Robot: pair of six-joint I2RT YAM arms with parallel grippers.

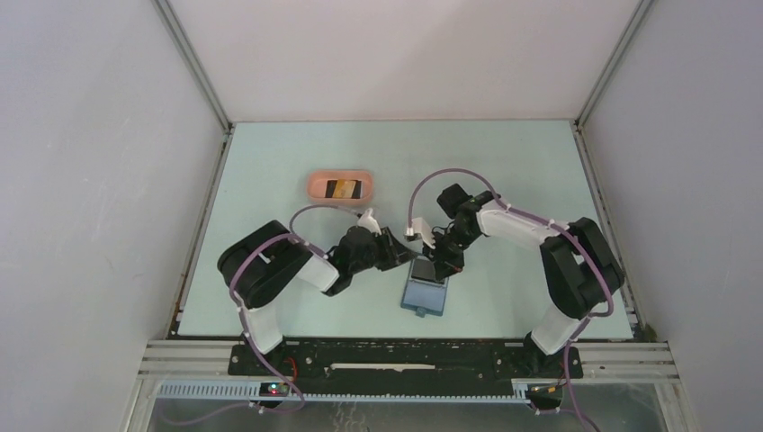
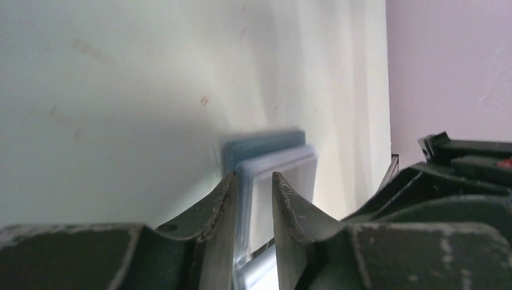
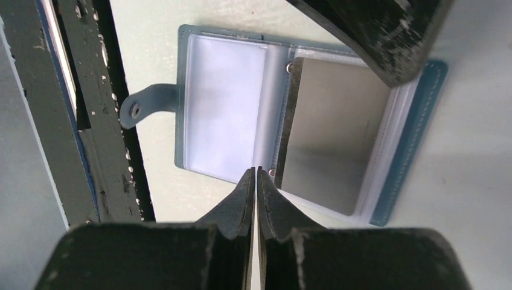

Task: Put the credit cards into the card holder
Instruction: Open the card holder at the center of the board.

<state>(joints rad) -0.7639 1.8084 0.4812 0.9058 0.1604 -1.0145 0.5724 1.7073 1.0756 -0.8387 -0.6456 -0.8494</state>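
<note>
The card holder [image 1: 424,292] lies open and flat on the table [image 1: 504,171], near its front edge and between the two arms. Its blue cover faces down, its clear sleeves [image 3: 226,109] face up, and its small tab [image 3: 142,109] sticks out to one side.

The right gripper [image 1: 444,266] hangs over the far edge of the card holder. Its fingers are pressed together, with only a hairline between them and nothing to be seen in it. In the right wrist view, their tips sit just above the middle fold, next to the near corner of a dull grey-brown card [image 3: 332,145] that lies in one of the sleeves.

The left gripper [image 1: 402,254] comes in low from the left at the card holder's far left corner. In the left wrist view, its fingers stand a little apart with the edge of a clear sleeve filling the gap. They are not pinching that edge, and the blue cover shows blurred just behind it.

More credit cards [image 1: 343,188], dark and tan, lie in a pink oval tray [image 1: 315,186]. The tray is farther back on the table, well apart from both grippers and from the card holder.
</note>
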